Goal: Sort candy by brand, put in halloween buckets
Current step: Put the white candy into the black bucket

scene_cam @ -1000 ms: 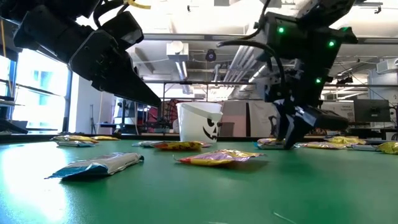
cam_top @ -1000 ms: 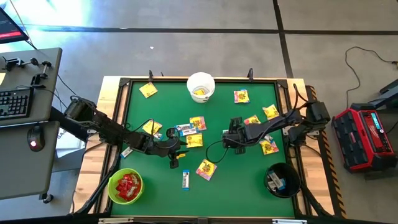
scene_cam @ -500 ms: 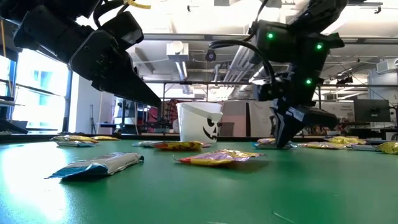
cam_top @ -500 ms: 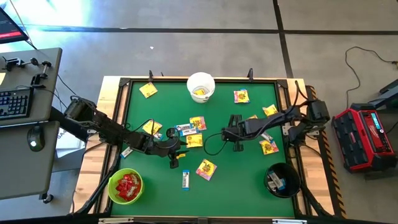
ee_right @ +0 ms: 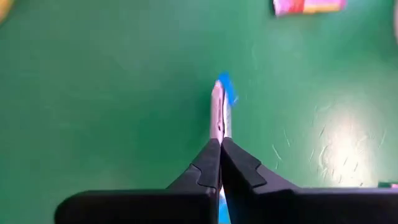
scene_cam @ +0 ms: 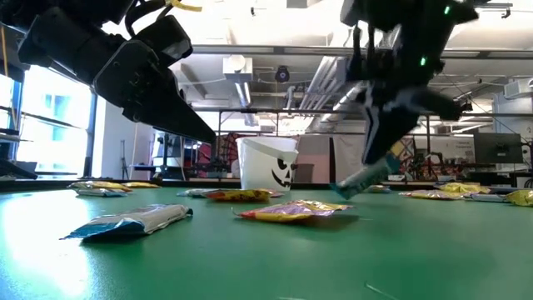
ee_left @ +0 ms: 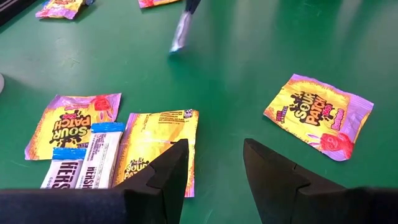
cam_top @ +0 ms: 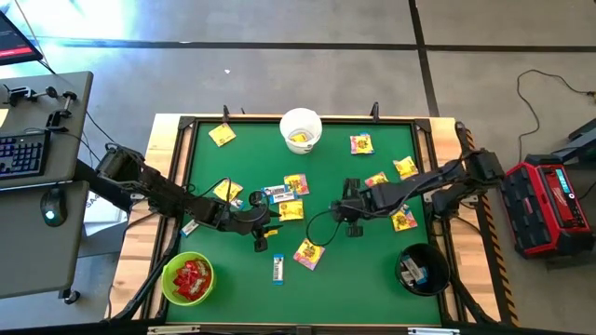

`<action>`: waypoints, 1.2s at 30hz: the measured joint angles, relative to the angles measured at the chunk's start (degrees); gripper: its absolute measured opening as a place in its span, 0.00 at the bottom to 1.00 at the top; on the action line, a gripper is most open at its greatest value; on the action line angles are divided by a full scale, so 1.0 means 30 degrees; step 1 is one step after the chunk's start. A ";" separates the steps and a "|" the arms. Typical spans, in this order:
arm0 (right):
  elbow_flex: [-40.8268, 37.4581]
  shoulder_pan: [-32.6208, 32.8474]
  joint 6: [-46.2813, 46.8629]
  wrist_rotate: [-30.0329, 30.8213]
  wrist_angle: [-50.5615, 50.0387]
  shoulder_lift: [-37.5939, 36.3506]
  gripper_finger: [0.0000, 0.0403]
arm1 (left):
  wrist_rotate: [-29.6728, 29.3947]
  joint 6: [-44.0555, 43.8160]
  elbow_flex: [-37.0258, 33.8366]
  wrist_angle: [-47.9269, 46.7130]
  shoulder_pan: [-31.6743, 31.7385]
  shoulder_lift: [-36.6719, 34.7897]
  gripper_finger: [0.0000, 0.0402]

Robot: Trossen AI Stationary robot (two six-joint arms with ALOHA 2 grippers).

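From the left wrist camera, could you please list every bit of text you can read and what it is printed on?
"SOUR PATCH": yellow packet with pink print.
"SOUR PATCH": yellow-and-purple packet.
"HERSHE": white-and-blue bar.
Neighbouring white-and-blue bar: partial letters, "HERSH".
Plain yellow packet: "SOUR PATCH", partly hidden; other print too small.

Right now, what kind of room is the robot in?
Probably a robotics lab or workshop: a green table with two robot arms, a desk with a keyboard beside it, and bare ceiling pipes behind.
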 joint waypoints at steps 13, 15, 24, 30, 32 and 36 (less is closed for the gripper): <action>0.1216 0.2854 0.5226 -0.0393 -0.1113 -0.0729 0.00 | 0.0021 0.0922 0.0007 0.2012 0.0349 0.0000 0.37; 0.0949 0.3245 0.6375 -0.0380 -0.1113 -0.0729 0.00 | 0.0022 0.1009 0.0117 0.2333 0.0668 0.0000 0.36; -0.1565 0.4675 0.9899 0.0427 -0.0340 -0.0722 0.00 | 0.4245 -0.0863 0.1866 0.2165 0.3874 0.0292 0.24; -0.2028 0.4746 0.9834 0.0992 -0.0010 -0.0714 0.00 | 0.6789 -0.1387 0.3592 0.0741 0.5496 0.1345 0.17; -0.2151 0.4746 0.9630 0.1055 0.0066 -0.0714 0.00 | 0.6807 -0.1390 0.3914 0.0329 0.5720 0.1802 0.16; -0.2626 0.4752 0.9508 0.0991 0.1159 -0.0714 0.00 | 0.7132 -0.2198 0.4677 0.0015 0.6063 0.2809 0.16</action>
